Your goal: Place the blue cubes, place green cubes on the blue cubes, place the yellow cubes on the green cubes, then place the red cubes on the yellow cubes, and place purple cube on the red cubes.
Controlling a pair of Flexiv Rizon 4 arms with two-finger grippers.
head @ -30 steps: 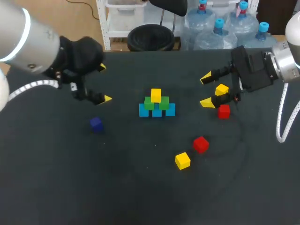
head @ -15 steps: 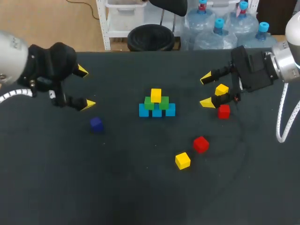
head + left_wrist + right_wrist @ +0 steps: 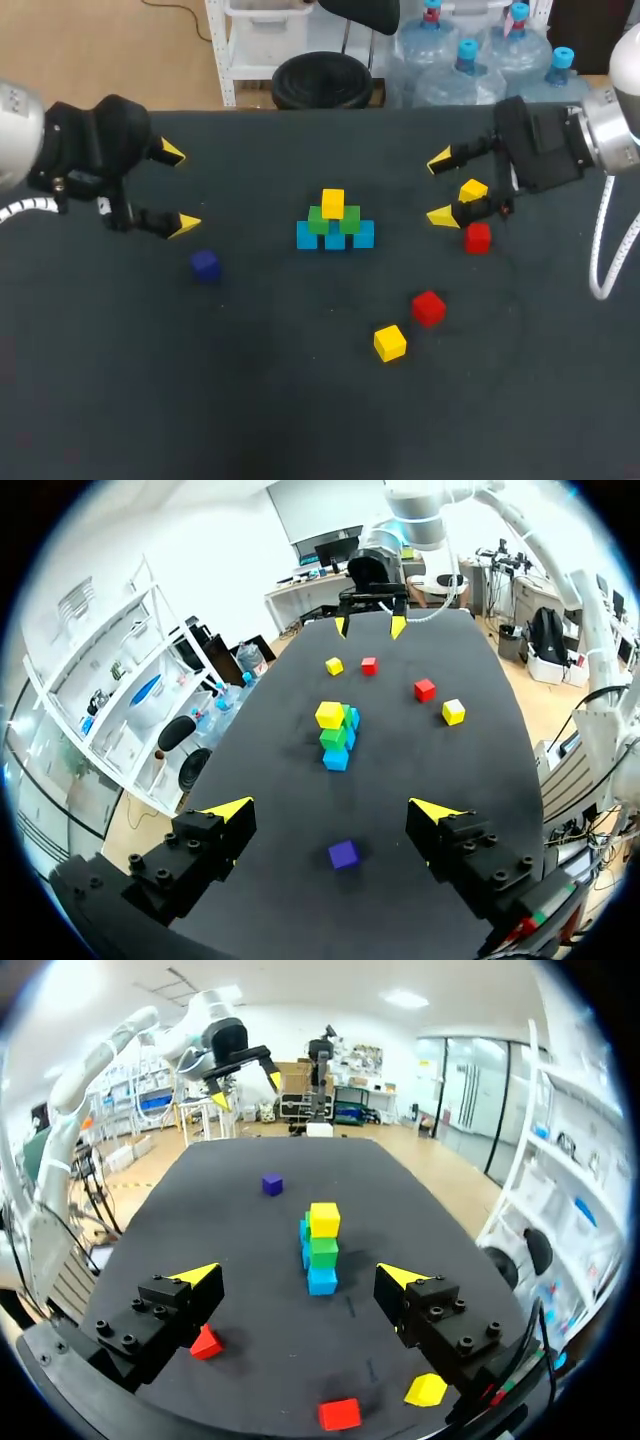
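A pyramid stands mid-table: blue cubes (image 3: 335, 238) at the base, green cubes (image 3: 349, 219) on them, one yellow cube (image 3: 333, 203) on top. The purple cube (image 3: 206, 265) lies left of it, just ahead of my open left gripper (image 3: 178, 189) in the left wrist view (image 3: 343, 854). My open right gripper (image 3: 439, 188) hovers at the right, beside a loose yellow cube (image 3: 473, 190) and a red cube (image 3: 477, 238). Another red cube (image 3: 428, 307) and yellow cube (image 3: 390, 342) lie nearer the front. The right wrist view faces the stack (image 3: 322, 1251) between its open fingers.
The dark table (image 3: 250, 400) stretches wide in front of the cubes and on the left. The back edge runs behind both grippers.
My left arm has pulled back to the left, away from the stack, with its gripper still open. The right arm and all cubes have stayed put.
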